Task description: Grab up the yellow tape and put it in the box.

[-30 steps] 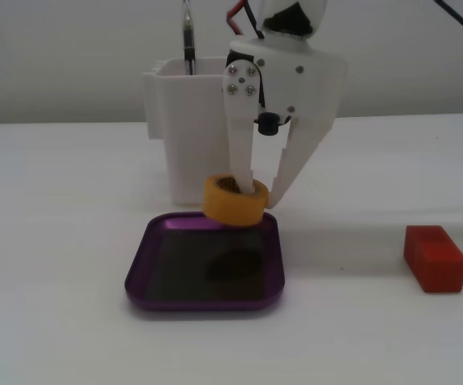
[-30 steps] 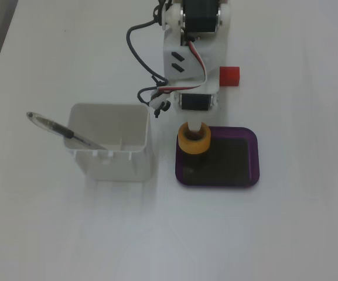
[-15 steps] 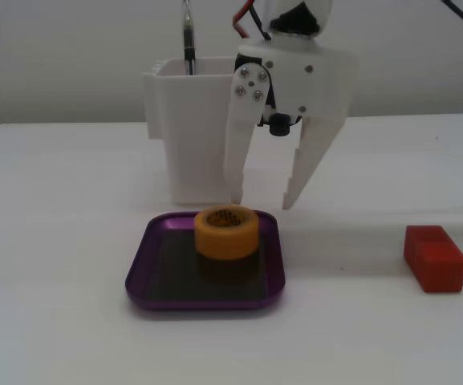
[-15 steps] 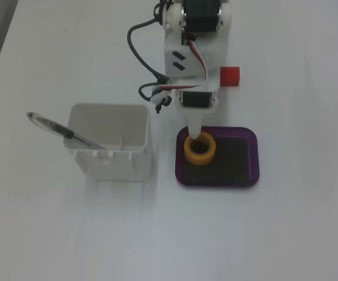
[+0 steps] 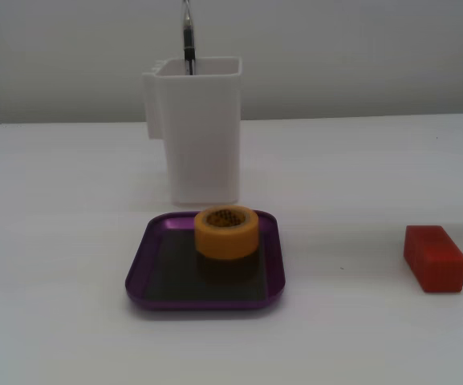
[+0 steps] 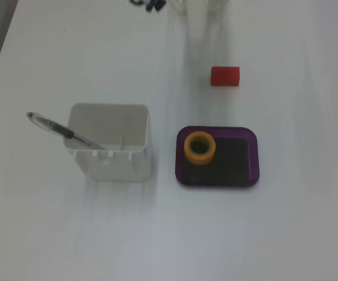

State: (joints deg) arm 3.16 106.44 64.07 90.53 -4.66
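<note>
The yellow tape (image 5: 226, 233) stands flat inside the purple box (image 5: 139, 273), on its dark bottom near the rim closest to the white container. In the top-down fixed view the tape's ring (image 6: 187, 147) sits in the left part of the box (image 6: 239, 164). Nothing touches the tape. No gripper shows in the front fixed view. Only some dark bits (image 6: 148, 4) and a pale blurred shape (image 6: 198, 12) reach in at the top edge of the top-down view, and I cannot tell what they are.
A tall white plastic container (image 5: 199, 128) stands just behind the box, with a pen (image 5: 188, 36) leaning in it; both show in the top-down view, container (image 6: 110, 164) and pen (image 6: 57, 127). A red block (image 5: 433, 257) lies apart on the white table (image 6: 224, 75).
</note>
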